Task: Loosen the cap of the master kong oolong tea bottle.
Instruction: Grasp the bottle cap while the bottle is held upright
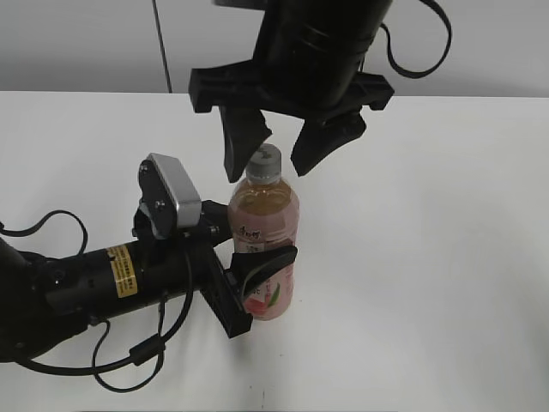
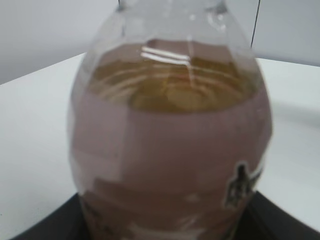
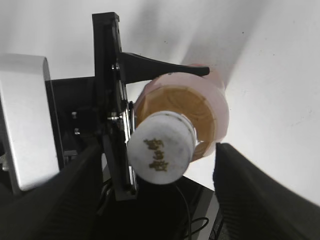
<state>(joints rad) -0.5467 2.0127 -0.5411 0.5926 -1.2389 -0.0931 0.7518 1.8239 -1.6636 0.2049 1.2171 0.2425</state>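
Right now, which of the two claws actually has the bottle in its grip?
The left claw, clamped around the master kong oolong tea bottle at its label. The right claw hangs open above the cap, touching nothing.

I can make out very little text from here. On top of the cap (image 3: 161, 148) there are two small dark printed characters, too blurred to read. The master kong oolong tea bottle (image 1: 264, 245) carries dark characters on its pink label (image 1: 250, 232) just below the tea line, also illegible to me. Left of that bottle, a yellow sticker (image 1: 125, 271) on the left arm shows fine print I cannot read
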